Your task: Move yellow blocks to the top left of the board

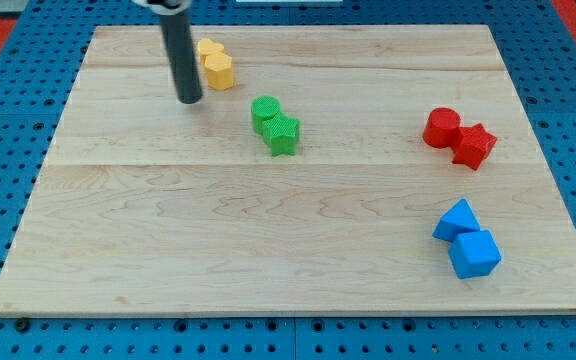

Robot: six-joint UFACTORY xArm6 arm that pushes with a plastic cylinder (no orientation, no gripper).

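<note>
yellow blocks (214,63) sit touching near the board (268,250) top, my tip (189,100) just left.

The pale wooden surface (298,240) shows a fine, matt grain across 3 joined planks. My tip (189,100) ends a smooth, dark rod with a dull sheen. The 2 yellow plastic-looking blocks (215,65) appear matt, with faintly ridged faces.

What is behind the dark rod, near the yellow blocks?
Behind the rod lies bare wooden board; the yellow blocks sit just to its right. My tip rests below-left of them. The rod hides no sliver of the rear yellow block.
</note>
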